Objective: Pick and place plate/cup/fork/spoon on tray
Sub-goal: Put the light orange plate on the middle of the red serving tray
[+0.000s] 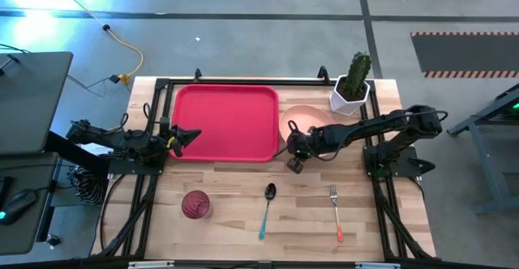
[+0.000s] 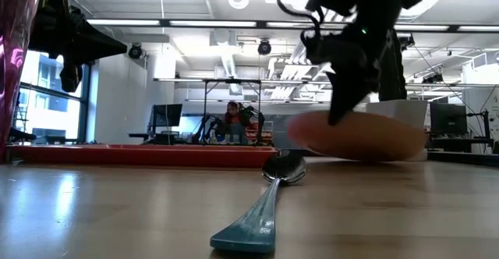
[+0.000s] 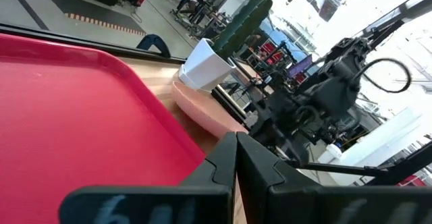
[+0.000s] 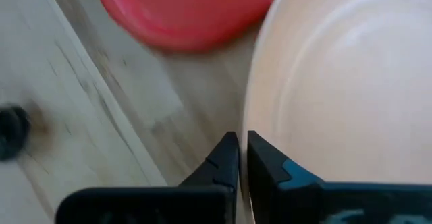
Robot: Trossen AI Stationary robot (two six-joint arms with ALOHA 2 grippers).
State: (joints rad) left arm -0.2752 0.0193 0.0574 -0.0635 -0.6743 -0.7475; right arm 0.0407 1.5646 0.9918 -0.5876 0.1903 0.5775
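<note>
Here the right gripper [image 1: 293,142] is clamped on the rim of the plate [image 1: 312,121], which sits just beside the tray [image 1: 227,123] toward the worktop's [image 1: 235,196] far right corner. The left gripper [image 1: 188,136], fingers together, hovers over the tray's left edge

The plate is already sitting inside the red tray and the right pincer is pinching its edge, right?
Not quite. The plate is on the wooden table beside the tray, not inside it, as the high view shows. The right pincer is pinching its edge.
</note>
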